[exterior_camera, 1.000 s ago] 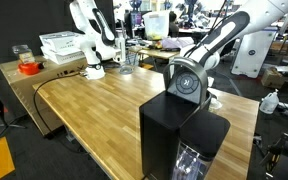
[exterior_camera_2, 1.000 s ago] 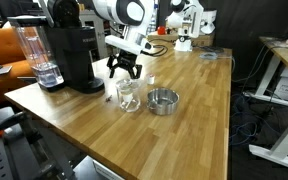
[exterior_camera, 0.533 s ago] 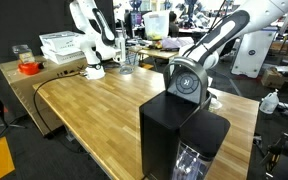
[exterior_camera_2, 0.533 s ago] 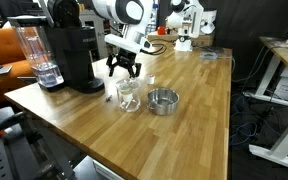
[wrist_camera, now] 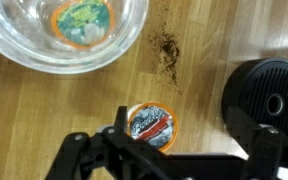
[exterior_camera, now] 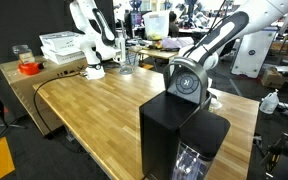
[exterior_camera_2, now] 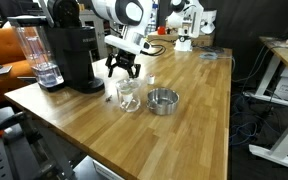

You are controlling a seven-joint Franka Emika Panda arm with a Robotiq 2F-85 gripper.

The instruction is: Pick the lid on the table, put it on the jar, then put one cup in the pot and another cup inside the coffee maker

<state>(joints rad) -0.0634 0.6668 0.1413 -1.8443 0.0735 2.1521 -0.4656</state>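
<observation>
hand point(wrist_camera: 149, 150) spread wide, holding nothing | orange-rimmed coffee pod cup point(wrist_camera: 150, 125) lies directly under it on table point(wrist_camera: 199, 40) (closer to left finger) | second pod in glass bowl point(wrist_camera: 44, 50)

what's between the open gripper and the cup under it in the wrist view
Nothing. In the wrist view the open gripper hangs right over the cup on the table; no object sits between them, and spilled coffee grounds lie on the wood near the cup.

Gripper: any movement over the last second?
No. In an exterior view the gripper hangs open above the glass jar, at the same offset from the coffee maker as in the earlier frames.
</observation>
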